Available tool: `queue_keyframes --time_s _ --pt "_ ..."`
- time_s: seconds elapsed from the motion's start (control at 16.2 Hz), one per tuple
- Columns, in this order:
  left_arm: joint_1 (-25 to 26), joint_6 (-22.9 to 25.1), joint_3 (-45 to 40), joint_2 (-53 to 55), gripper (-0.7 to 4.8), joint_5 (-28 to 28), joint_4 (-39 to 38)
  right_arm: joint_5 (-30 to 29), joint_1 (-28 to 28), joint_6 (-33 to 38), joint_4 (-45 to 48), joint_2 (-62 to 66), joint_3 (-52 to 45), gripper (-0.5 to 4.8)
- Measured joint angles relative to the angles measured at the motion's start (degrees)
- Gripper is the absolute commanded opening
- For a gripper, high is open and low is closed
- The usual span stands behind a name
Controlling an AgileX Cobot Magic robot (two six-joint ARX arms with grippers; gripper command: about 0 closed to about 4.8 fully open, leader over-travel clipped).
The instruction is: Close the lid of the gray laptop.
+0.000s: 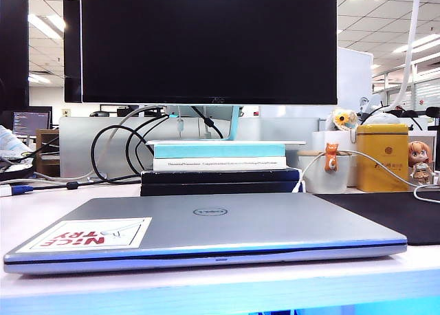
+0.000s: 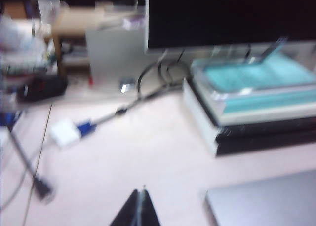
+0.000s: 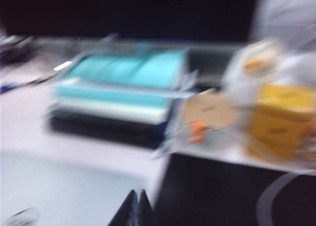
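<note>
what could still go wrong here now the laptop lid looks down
1. The lid lies flat on the gray laptop, but a dark seam shows along the front edge, so it may not be fully latched.
2. Both wrist views are blurred; the left pincer and right pincer look shut and are held high, well clear of the laptop.

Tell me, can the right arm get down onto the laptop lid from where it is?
Probably yes: the right tool, fingertips together, hangs over the lid, which lies flat on the gray laptop, nothing between them.
</note>
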Motion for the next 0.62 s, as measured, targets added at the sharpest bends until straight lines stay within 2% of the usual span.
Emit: queue_keyframes --time_s 0.19,0.25,0.37,0.62 --pt "0.0 -2.7 -2.9 -3.5 -0.06 -0.2 3.1 6.3 0.0 1.6 7.5 -13.2 -9.9 -0.05" --pt "0.0 -4.8 -5.6 -5.6 -0.06 1.4 6.0 9.9 0.0 3.2 11.2 -20.5 -14.8 -0.05" --pt "0.0 -6.7 -10.1 -7.0 -0.06 2.7 10.9 13.4 0.0 7.3 17.4 -31.1 -22.6 -0.05" --pt "0.0 -7.8 -17.2 -8.6 -0.05 1.9 19.3 14.9 0.0 12.0 19.2 -39.4 -31.5 -0.05"
